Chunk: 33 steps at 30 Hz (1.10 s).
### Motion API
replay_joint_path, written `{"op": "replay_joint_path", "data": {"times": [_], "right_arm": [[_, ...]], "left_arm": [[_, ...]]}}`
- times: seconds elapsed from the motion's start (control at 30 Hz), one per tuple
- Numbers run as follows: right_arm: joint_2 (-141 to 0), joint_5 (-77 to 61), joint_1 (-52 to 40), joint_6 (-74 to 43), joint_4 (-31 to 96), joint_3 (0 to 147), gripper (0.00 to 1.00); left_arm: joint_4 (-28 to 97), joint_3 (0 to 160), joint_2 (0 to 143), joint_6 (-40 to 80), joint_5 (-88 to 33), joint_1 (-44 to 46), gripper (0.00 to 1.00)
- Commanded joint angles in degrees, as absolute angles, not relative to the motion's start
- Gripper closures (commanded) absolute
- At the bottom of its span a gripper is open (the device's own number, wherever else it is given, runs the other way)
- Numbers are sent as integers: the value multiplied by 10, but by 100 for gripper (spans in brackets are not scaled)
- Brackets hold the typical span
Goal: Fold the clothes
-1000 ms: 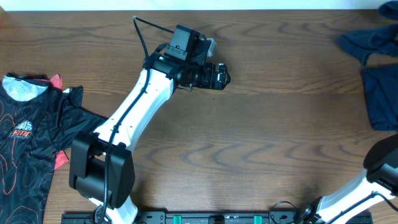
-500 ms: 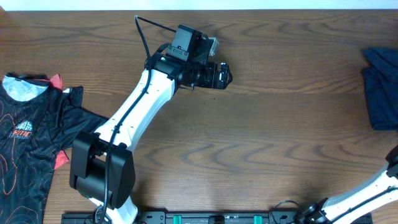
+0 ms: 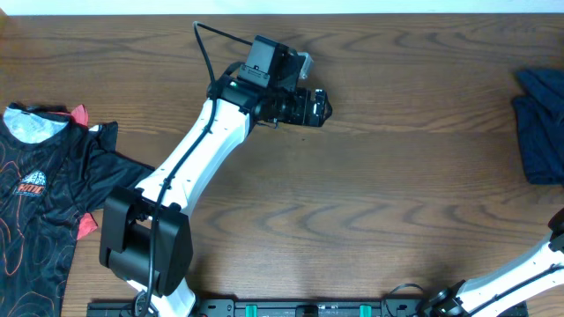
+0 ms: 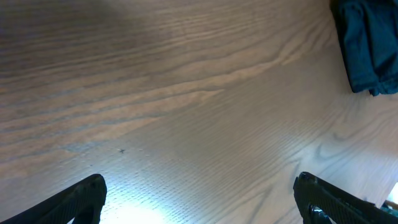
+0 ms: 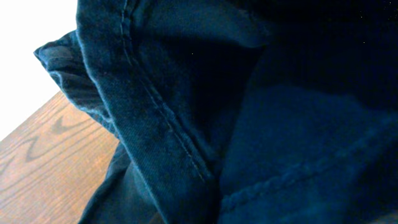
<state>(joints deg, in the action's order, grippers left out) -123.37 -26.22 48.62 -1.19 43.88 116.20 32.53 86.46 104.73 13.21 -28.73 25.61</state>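
The left gripper [image 3: 322, 106] hovers near the desk's [image 3: 397, 202] far edge, fingers spread apart. Navy clothes [image 3: 539, 132] lie at the right edge. I cannot tell the right gripper's state, as it is out of sight.

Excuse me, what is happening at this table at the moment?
Two arms are at a wooden table. The left end effector hovers open over bare wood, holding nothing. The navy clothes lie bunched at the right edge; they fill the right wrist view from close, but the right end effector does not show. A black printed shirt lies at the left edge.
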Motion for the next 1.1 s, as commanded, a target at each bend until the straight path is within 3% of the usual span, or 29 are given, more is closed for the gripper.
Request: {"op": "replay_joint_path", "data": {"times": [0.0,0.03,0.07,0.1,0.13,0.2,0.23,0.27,0.33,0.37,0.43,0.47,0.5,0.53,0.57,0.63,0.77,0.8,0.83,0.87,0.93,1.07], "right_arm": [[-1240,-275,489,3,438,1178,99],[-1240,-274,489,3,441,1178,99],[-1240,-272,490,3,444,1178,85],[-1240,-272,491,5,446,1178,79],[-1240,-272,491,10,446,1178,81],[-1240,-265,495,10,449,1178,94],[-1240,-265,497,10,450,1178,94],[-1240,-264,500,10,453,1178,81],[-1240,-263,506,11,459,1178,2],[-1240,-264,508,17,460,1178,19],[-1240,-263,514,23,463,1178,80],[-1240,-263,519,23,467,1178,87],[-1240,-263,522,22,470,1178,68],[-1240,-264,526,22,473,1178,35],[-1240,-264,531,22,478,1178,25],[-1240,-263,538,22,484,1178,39],[-1237,-267,554,22,497,1178,11],[-1235,-272,556,22,501,1178,11],[-1234,-274,558,22,505,1178,14],[-1232,-278,559,22,510,1178,30],[-1228,-301,558,23,517,1178,43],[-1210,-398,551,22,514,1178,35]], "left_arm": [[323,856,1049,123,-289,263,2],[323,856,1049,123,-289,265,2],[323,856,1049,123,-289,265,2],[323,856,1049,123,-289,265,2],[323,856,1049,123,-289,265,2],[323,856,1049,123,-289,265,2],[323,856,1049,123,-290,265,2],[324,856,1049,123,-290,265,2],[325,856,1049,123,-290,265,2],[325,856,1049,123,-290,265,2],[325,856,1049,123,-290,265,2],[325,856,1049,123,-290,265,2],[325,856,1049,123,-290,265,2],[325,856,1049,123,-290,265,2],[325,856,1049,123,-293,265,2],[325,856,1049,123,-297,265,2],[325,856,1049,123,-300,266,2],[325,856,1049,123,-300,266,2],[325,856,1049,123,-300,266,2],[325,856,1049,123,-300,267,2],[324,856,1049,123,-300,268,2],[324,856,1050,123,-300,272,2]]}}
